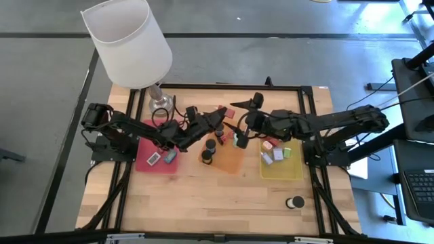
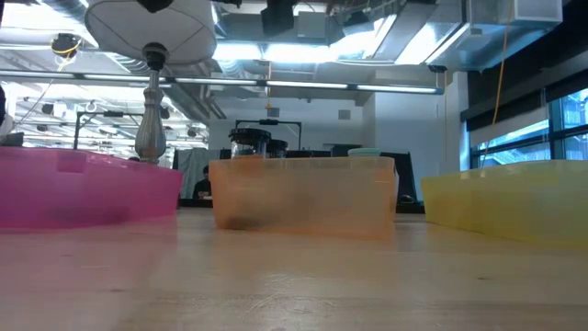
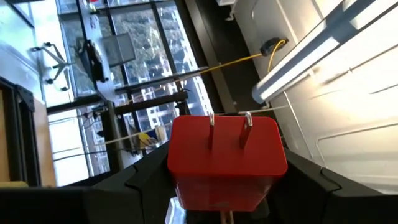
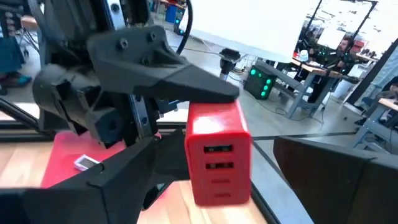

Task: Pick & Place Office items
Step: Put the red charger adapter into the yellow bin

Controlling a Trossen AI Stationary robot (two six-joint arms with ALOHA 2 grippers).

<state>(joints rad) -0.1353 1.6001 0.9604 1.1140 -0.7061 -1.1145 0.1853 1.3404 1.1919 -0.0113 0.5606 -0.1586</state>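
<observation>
Red plug block: pinched in left gripper fingers above the orange tray, right gripper fingers spread alongside; could drop outside the tray if released early.

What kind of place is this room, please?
Probably an open office or robotics lab. Bare ducts and strip lights run overhead, desks with monitors stand behind the wooden table, and big windows fill one side.
</observation>
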